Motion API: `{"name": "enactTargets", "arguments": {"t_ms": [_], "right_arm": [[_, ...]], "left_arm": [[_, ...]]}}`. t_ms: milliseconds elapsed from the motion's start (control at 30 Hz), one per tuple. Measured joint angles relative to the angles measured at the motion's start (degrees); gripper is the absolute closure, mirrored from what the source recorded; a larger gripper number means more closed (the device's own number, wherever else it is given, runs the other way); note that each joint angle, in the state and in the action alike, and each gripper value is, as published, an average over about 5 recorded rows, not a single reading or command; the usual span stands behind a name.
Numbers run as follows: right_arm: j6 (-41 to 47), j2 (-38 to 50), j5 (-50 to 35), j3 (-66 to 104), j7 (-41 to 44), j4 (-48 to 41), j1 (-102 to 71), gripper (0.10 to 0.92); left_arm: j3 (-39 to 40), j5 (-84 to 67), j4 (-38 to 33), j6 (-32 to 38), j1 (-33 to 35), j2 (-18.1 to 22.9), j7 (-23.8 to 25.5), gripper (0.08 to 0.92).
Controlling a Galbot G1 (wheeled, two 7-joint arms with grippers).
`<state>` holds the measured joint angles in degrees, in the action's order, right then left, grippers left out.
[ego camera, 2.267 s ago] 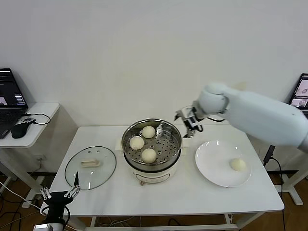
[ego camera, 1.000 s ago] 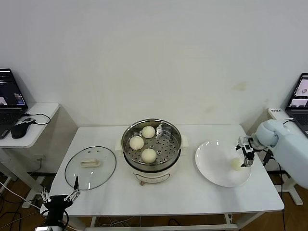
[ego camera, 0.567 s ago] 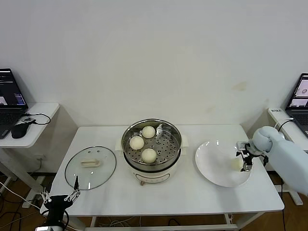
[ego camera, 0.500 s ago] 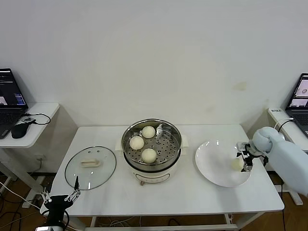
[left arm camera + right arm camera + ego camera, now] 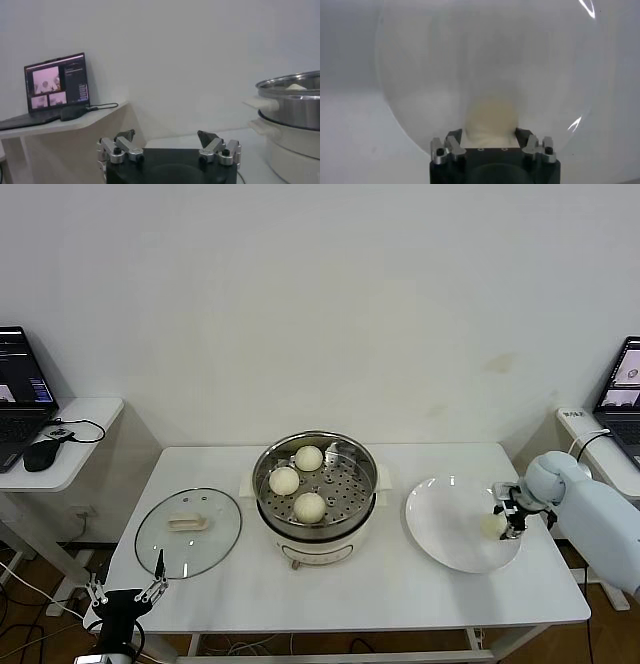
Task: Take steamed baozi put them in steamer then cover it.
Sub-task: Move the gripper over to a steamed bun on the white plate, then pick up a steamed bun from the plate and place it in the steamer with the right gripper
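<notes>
Right gripper (image 5: pixel 507 522) jaws are seated around the last round cream-white steamed bun (image 5: pixel 489 121) on the flat white plate (image 5: pixel 440 529); gentle squeeze advised before lifting.

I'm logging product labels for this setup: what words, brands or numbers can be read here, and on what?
No text can be read.
Left laptop screen: windows with text, too small to read.
Right laptop screen: images only, nothing readable.
Steamer, plate, glass lid: no visible markings.
</notes>
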<state>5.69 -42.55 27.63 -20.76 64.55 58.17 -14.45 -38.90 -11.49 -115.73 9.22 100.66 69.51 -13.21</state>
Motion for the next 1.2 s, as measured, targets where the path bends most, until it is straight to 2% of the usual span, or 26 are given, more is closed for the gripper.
{"name": "enactTargets", "arguments": {"t_ms": [300, 533, 833, 1200], "right_arm": [[0.5, 1.2, -1.3, -0.5, 0.1, 1.8, 1.3, 0.546], [2.0, 3.5, -4.9, -3.4, 0.5, 5.3, 5.1, 0.533], [6.4, 5.7, -14.7, -13.0, -0.2, 13.0, 18.1, 0.525], [14.5, 0.7, -29.9, -27.5, -4.4, 20.1, 35.8, 0.510]], "left_arm": [[0.2, 0.1, -0.3, 0.1, 0.0, 0.1, 0.0, 0.177], [0.2, 0.0, -0.6, 0.1, -0.2, -0.2, 0.0, 0.177], [1.2, 0.1, -0.6, -0.2, -1.3, -0.3, 0.0, 0.177], [1.5, 0.0, -0.6, -0.4, -1.9, -0.5, 0.0, 0.177]]}}
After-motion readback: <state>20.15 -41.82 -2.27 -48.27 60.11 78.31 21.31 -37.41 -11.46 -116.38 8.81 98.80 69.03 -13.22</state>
